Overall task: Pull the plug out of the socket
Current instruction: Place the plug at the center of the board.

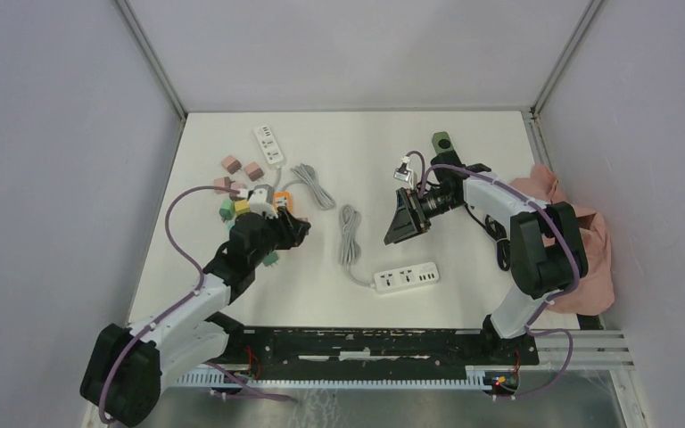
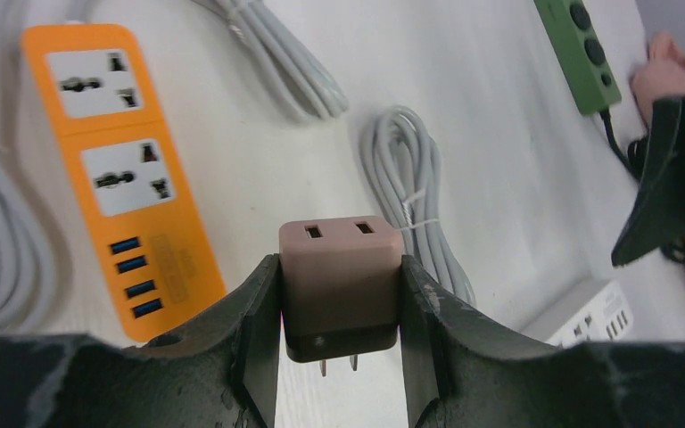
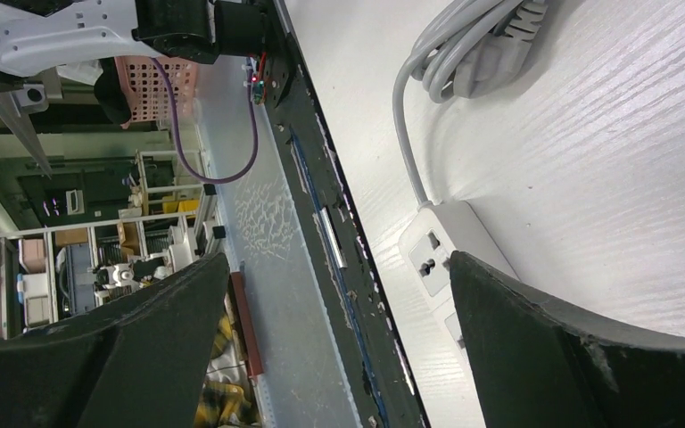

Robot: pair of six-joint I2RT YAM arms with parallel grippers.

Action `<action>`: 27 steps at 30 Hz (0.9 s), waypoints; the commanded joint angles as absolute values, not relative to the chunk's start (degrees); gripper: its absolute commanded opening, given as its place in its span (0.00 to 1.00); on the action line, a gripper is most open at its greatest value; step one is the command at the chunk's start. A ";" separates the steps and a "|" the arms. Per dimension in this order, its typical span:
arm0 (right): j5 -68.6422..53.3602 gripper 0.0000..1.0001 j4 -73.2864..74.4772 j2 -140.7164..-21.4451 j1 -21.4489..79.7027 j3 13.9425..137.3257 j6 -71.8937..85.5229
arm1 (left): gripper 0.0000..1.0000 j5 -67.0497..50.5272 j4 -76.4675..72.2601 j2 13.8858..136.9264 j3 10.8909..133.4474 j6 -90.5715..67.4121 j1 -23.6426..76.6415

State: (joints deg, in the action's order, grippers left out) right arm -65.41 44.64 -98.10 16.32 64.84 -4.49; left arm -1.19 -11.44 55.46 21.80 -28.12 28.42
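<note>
Left pincer (image 2: 340, 299) pinches a brown plug (image 2: 339, 263), prongs bare, free of the orange socket strip (image 2: 116, 178); right pincer (image 3: 334, 267) spread, empty. Unplugging looks done.

Place: a robotics lab, at a bench-top test cell.
Enclosure: plain grey panels (image 1: 53, 134) set in aluminium posts (image 1: 152, 58) wall in a white table (image 1: 464, 152) on three sides.
Rig: two robot arms (image 1: 187, 308) stand on a black rail (image 1: 366, 343) at the near edge, trailing purple cabling (image 1: 178, 201).
Beyond the table: the right wrist view shows metal shelving (image 3: 98, 259) packed with equipment, and a pink crate (image 3: 165, 76).
</note>
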 commanded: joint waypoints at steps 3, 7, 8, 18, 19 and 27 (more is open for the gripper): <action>-65.79 1.00 45.22 -97.38 15.91 67.46 -6.15 | 0.03 2.94 -14.83 52.56 19.42 -40.17 20.76; -65.71 1.00 45.44 -97.43 15.91 67.66 -6.15 | 0.05 3.76 -14.51 56.63 20.27 -44.51 18.21; -65.66 1.00 45.46 -97.43 15.86 67.67 -6.15 | 0.05 4.35 -13.90 57.87 20.85 -45.31 17.98; -65.61 1.00 45.95 -97.71 15.82 67.80 -6.32 | 0.14 13.71 -3.02 65.49 27.57 -49.33 17.65; -65.63 1.00 45.98 -97.65 15.78 67.80 -6.33 | 0.15 14.78 -2.29 65.91 27.84 -49.90 17.64; -65.36 1.00 46.10 -97.73 15.74 67.87 -6.50 | 0.53 20.39 3.86 67.67 30.63 -52.89 17.66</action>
State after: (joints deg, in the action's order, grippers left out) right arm -65.25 46.02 -98.10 16.01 65.47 -5.45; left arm 15.29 1.34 67.48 27.64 -48.99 17.96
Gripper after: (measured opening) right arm 0.996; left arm 0.497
